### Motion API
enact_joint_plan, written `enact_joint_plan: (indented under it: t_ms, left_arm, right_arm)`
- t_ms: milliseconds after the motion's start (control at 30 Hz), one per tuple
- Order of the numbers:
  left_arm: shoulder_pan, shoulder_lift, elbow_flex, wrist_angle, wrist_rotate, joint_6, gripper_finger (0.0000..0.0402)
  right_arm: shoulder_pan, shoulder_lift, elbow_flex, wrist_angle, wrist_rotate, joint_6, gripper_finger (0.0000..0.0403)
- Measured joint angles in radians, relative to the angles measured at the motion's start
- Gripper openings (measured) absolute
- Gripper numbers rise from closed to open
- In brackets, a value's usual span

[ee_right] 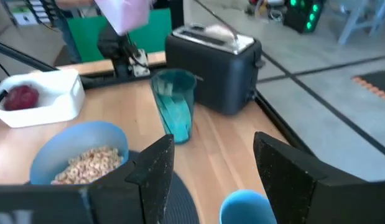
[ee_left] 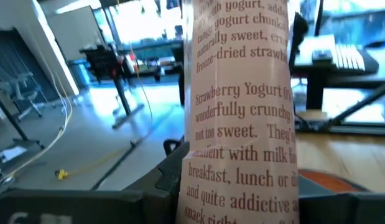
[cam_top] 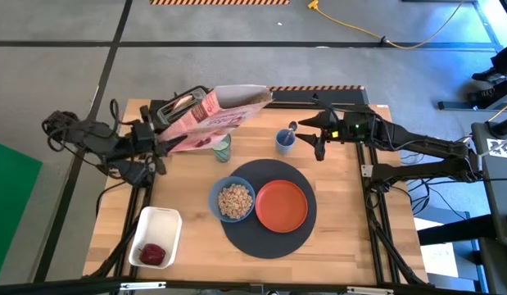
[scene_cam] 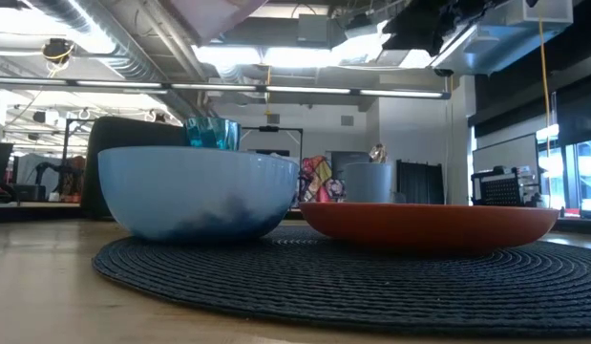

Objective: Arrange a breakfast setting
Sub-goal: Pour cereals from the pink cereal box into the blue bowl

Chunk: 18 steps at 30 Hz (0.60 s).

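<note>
Cereal filled the small blue bowl (cam_top: 233, 200), which sat on the dark round mat (cam_top: 265, 242) right beside the orange plate (cam_top: 281, 205); the two looked as if they touched. The left gripper (cam_top: 167, 135) held a pink cereal box (cam_top: 219, 115) tipped on its side above the bench, its fingers shut on the box. That box looked light and thin, easy to squash, so a soft hold on its flat sides seemed best. The green tumbler (ee_right: 175, 102) stood just under the box, in front of the black toaster (ee_right: 212, 59); it looked smooth and slippery, and a grip around its middle seemed safest. The right gripper (cam_top: 312, 135) hung near a blue cup (cam_top: 285, 140) with a metal spoon (cam_top: 291, 128) in it, its fingers open and holding nothing. A white tray (cam_top: 157, 236) with something red in it lay off the mat at the near left corner. The bench (cam_top: 351, 221) was pale wood, flat and plain. Beyond it lay a big room with grey floor, ceiling lights and a yellow cable (cam_top: 376, 34).
</note>
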Motion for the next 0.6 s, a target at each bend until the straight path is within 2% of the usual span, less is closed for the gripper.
enact_joint_plan:
  t_ms: [167, 400, 500, 600]
  left_arm:
    - [0.052, -0.076, -0.271, 0.44, 0.05, 0.112, 0.0115]
    - [0.163, -0.077, -0.648, 1.28, 0.412, 0.211, 0.0115]
    - [0.223, -0.035, -0.753, 1.494, 0.441, 0.194, 0.0114]
    - [0.279, 0.003, -0.805, 1.58, 0.462, 0.161, 0.0114]
  right_arm:
    - [-0.001, 0.0, -0.118, 0.258, -0.087, -0.015, 0.0211]
    - [0.0, 0.0, -0.302, 0.694, -0.31, 0.02, 0.0211]
    - [0.0, 0.0, -0.315, 0.754, -0.323, 0.042, 0.0211]
    - [0.0, 0.001, -0.316, 0.779, -0.322, 0.045, 0.0211]
